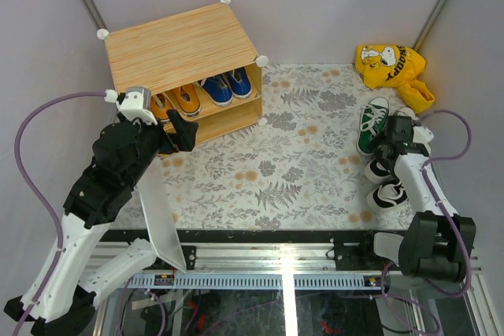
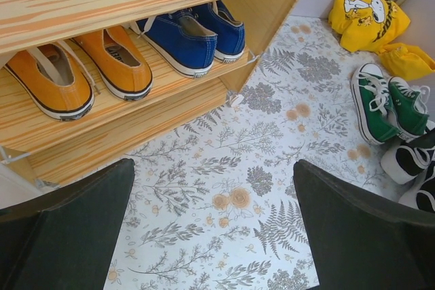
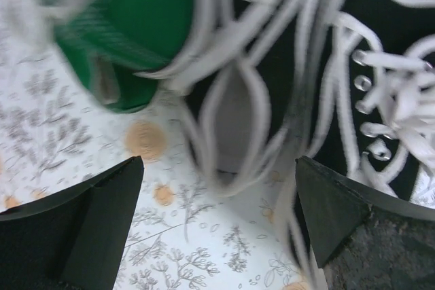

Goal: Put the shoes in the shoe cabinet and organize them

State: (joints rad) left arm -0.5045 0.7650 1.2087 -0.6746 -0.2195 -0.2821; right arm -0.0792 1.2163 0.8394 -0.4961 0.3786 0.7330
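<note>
The shoe cabinet point(image 1: 173, 45) stands at the back left, with its white door panel point(image 1: 161, 218) swung open toward me. An orange pair point(image 1: 177, 102) and a blue pair point(image 1: 226, 86) sit on its upper shelf; both show in the left wrist view, orange point(image 2: 75, 76) and blue point(image 2: 190, 32). My left gripper point(image 1: 175, 138) is open and empty just in front of the cabinet, above the mat point(image 2: 214, 229). A green pair point(image 1: 370, 125) and a black-and-white pair point(image 1: 386, 182) lie on the right. My right gripper point(image 1: 387, 141) hovers open over them point(image 3: 217, 229), with the green shoe point(image 3: 136, 25) and black shoe point(image 3: 367, 100) blurred.
A yellow cartoon-dog bag point(image 1: 390, 64) lies at the back right corner and also shows in the left wrist view point(image 2: 370, 18). A floral mat point(image 1: 299, 155) covers the table. The lower shelf point(image 2: 122, 134) of the cabinet holds nothing I can see.
</note>
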